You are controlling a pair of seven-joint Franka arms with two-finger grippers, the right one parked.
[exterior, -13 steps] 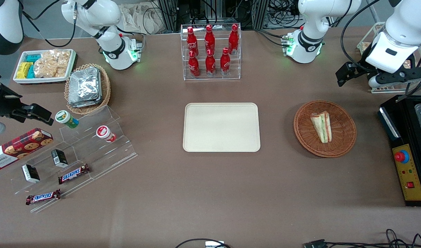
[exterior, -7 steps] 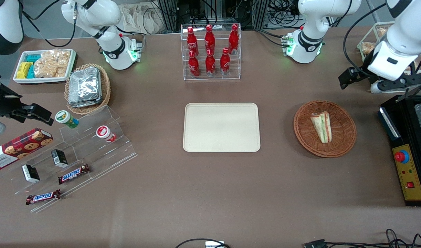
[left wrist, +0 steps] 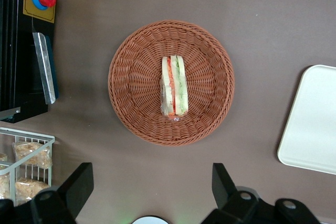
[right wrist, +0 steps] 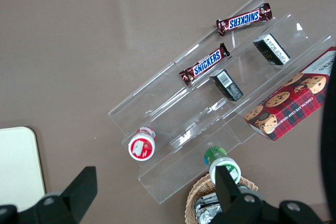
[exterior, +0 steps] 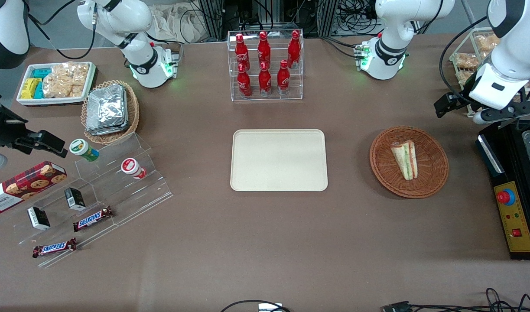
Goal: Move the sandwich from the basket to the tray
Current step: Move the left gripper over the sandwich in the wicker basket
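Gripper high, sandwich waiting in the basket

The gripper (exterior: 481, 110) hung wide open, empty, at the frame's upper right; the sandwich (exterior: 405, 159) lay in the basket (exterior: 434, 182), right of centre, well apart from the tray (exterior: 278, 182).

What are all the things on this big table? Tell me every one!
sandwich: 1, white with green and red-orange layers, in the basket
basket: 1, reddish-brown wicker, toward the working arm's end
tray: 1, cream-beige, mid-table
cola bottles: 6, red, in a clear rack farther from the front camera than the tray
foil packets: a stack, silver, in a tan wicker basket
Snickers bars: 2, brown, on the clear stepped stand
cookie box: 1, red, beside that stand
control box: 1, black and yellow, red button
hand: 1, black, open, raised above the table beside the basket
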